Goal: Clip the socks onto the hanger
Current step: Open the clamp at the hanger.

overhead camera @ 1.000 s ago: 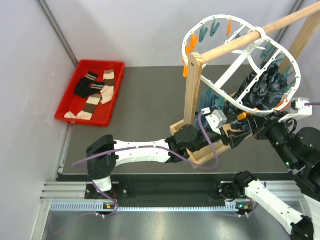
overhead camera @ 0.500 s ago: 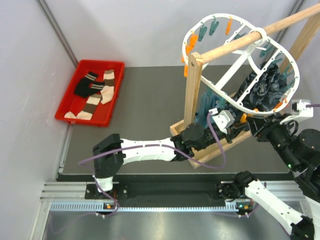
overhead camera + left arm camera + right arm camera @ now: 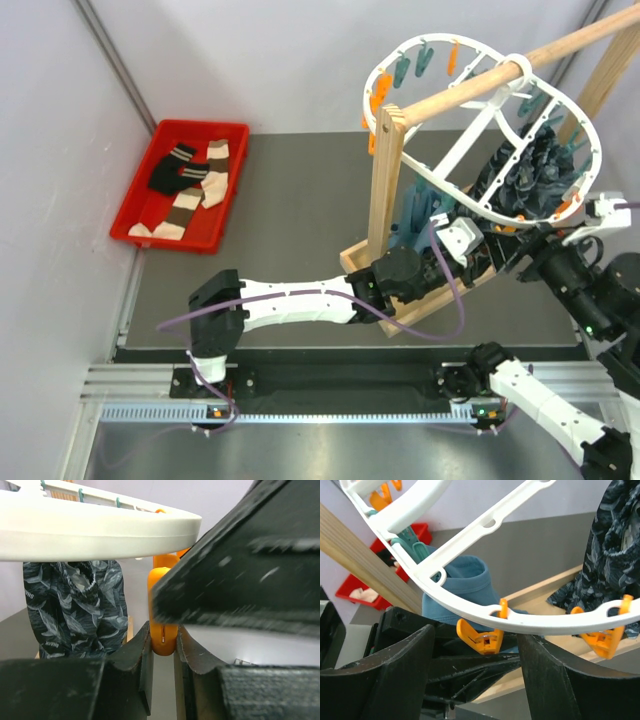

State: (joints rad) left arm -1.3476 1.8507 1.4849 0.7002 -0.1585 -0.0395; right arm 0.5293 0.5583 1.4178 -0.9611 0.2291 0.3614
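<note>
Socks [image 3: 185,185], black ones with white-striped cuffs and banded brown-and-cream ones, lie together in the red tray [image 3: 200,127] at the far left of the tabletop [image 3: 290,200], well apart from the hanger [image 3: 100,535] and from both my arms. The hanger, a white oval frame with crossbars, hangs by its hook over the pole of the wooden rack [image 3: 385,180] at the far right, with orange and teal pegs dangling round its rim. A dark shark-print garment [image 3: 75,610] hangs under its right half, and a teal garment [image 3: 465,595] hangs under the rim just beside the rack's post.

My left arm reaches across the tabletop to the hanger's near rim. There my left fingers [image 3: 135,665] are nearly closed, pinching the lower end of an orange peg [image 3: 161,610] that hangs from the rim; one pad touches it on each side. My right fingers [image 3: 405,680] stand wide apart and hold nothing. They face the same peg from the other side: in the right wrist view it hangs in the gap between them, touching neither, with my left fingers dark just below it. A second orange peg [image 3: 605,640] hangs further along the rim, in front of the shark-print garment.
</note>
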